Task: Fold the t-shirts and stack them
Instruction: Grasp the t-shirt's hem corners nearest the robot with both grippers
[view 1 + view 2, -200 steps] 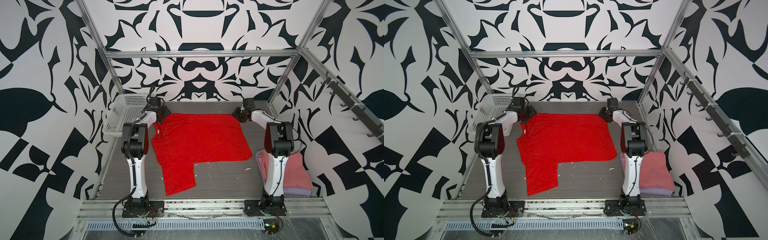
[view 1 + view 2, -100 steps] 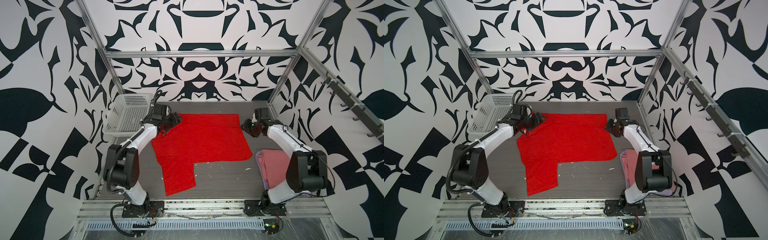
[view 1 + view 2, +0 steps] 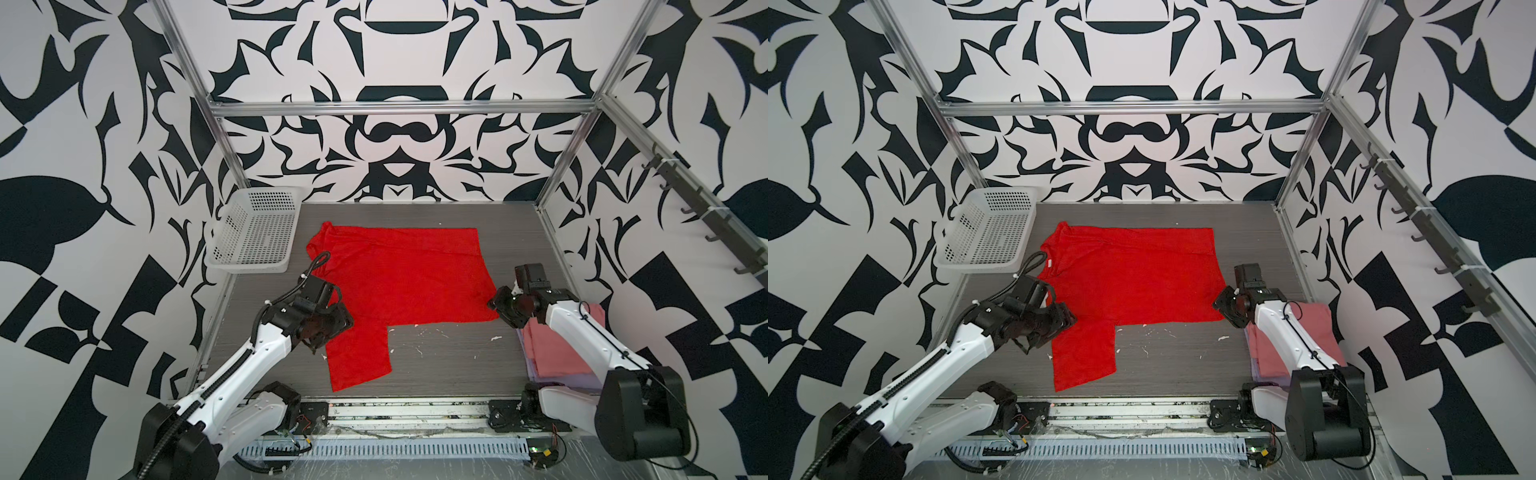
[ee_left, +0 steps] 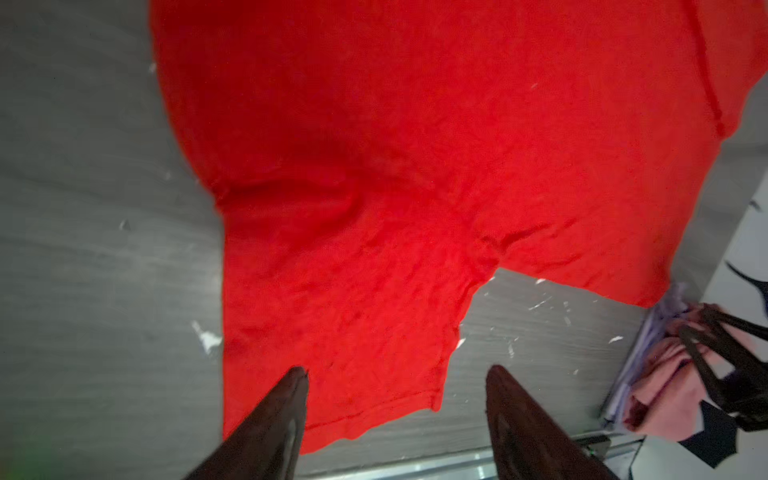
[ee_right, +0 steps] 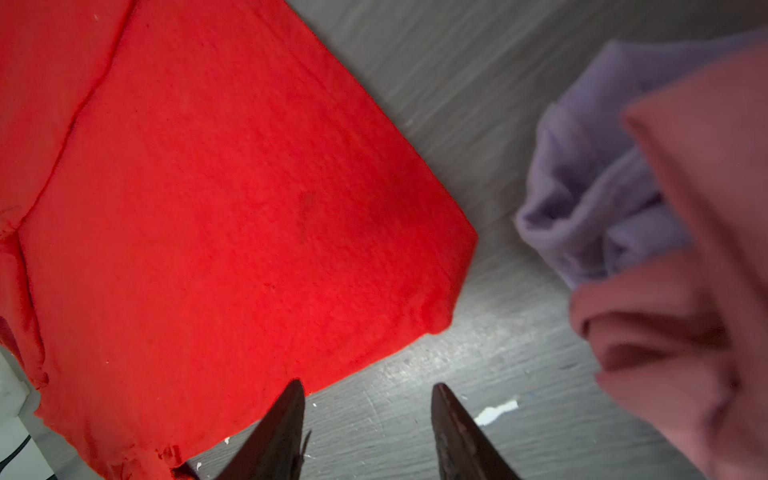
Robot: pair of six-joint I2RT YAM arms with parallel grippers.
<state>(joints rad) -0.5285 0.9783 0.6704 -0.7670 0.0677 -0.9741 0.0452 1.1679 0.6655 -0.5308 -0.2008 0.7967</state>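
Lying flat on the counter, the red t-shirt had one sleeve jutting near-left. Left gripper and right gripper hovered open, empty; pinching both layers squarely seemed wise.

Red t-shirt: matt, soft cloth. Table: grey, seemingly wood-grained, matt. Basket: white perforated plastic.
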